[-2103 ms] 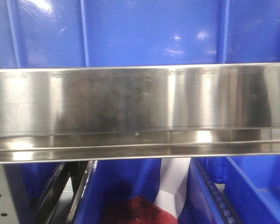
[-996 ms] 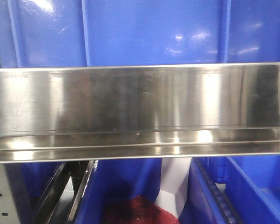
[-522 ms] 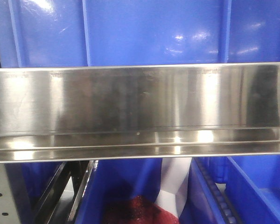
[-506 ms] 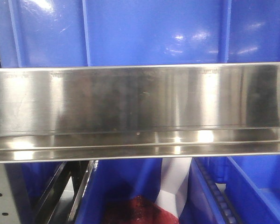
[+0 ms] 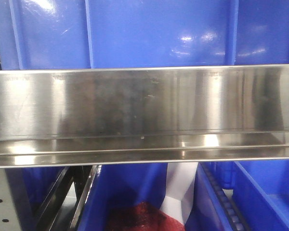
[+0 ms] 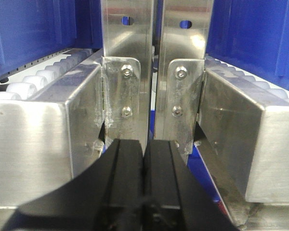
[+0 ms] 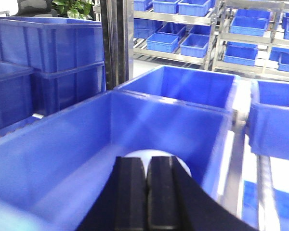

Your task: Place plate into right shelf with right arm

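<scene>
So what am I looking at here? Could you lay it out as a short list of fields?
plate: white plate held in the right gripper, partly hidden behind the fingers
right gripper: right gripper above the bin, fingers together, holding the plate
left gripper: left gripper shut and empty, facing steel brackets
front view: broad steel rail with blue bins behind

A green plant [image 7: 76, 8] is peeking out at the top, far back. Something red [image 5: 139, 217] is lying in a bin, with a white thing [image 5: 179, 192] sitting beside it.
</scene>
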